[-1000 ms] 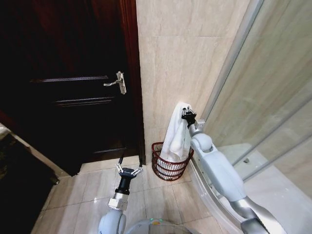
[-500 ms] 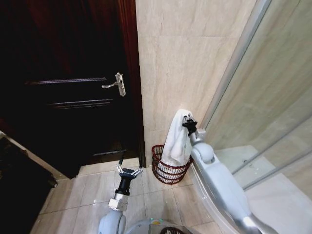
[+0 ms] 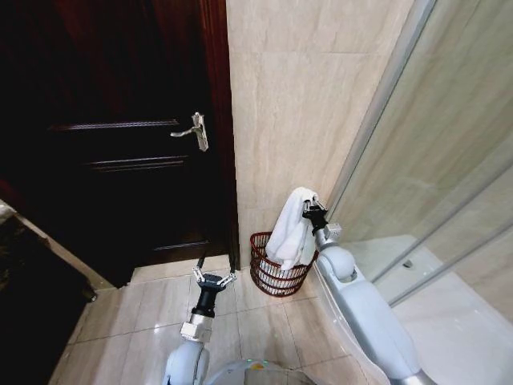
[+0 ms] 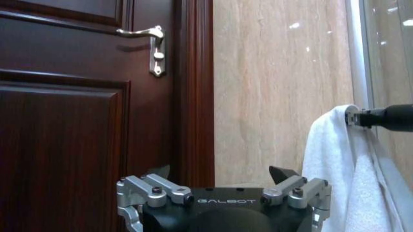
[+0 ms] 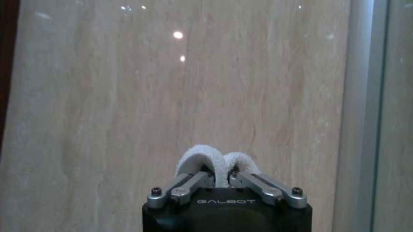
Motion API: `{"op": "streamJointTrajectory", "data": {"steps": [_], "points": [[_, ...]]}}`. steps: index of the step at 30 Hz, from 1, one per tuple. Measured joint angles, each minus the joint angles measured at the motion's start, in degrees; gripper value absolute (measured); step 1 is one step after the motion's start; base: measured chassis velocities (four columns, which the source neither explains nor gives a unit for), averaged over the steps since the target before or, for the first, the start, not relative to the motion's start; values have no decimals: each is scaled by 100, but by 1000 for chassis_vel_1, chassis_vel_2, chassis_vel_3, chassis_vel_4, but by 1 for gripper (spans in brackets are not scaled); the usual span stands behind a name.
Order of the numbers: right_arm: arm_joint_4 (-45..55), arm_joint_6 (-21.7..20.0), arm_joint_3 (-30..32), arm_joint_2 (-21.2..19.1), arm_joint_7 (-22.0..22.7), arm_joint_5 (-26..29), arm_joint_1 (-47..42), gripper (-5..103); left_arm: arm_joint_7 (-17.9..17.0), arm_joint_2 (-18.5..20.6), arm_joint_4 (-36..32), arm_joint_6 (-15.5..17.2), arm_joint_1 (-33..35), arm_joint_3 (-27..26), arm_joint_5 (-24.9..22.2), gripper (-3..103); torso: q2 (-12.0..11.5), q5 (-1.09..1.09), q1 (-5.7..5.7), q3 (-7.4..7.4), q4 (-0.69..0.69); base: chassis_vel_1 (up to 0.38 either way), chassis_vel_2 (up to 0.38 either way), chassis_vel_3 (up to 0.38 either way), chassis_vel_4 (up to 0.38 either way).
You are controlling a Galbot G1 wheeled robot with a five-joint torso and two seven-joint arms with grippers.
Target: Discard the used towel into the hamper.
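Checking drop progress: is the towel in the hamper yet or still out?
Mostly out. The right claw is shut on the towel, holding it above the hamper; the towel's lower end hangs at the rim.

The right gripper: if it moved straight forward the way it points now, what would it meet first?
Most likely the beige tiled wall. The right gripper, shut on the white towel, faces it squarely; how far off it stands is unclear.

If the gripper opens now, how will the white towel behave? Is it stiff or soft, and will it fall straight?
Probably soft and floppy: the towel hangs in loose folds from the right gripper, which pinches a bunched fold. It looks light. Its lower end hangs at the hamper, so it would likely slump in, perhaps catching the rim.
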Motion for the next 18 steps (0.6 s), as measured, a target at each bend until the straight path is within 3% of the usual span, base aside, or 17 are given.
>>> {"op": "streamJointTrajectory", "data": {"steps": [18], "points": [[-809,346,7,311,-142,23,405,7,0,-20,-7,-8,40,-13,0,100,27,0,10,15,0,0,0,0,0]]}}
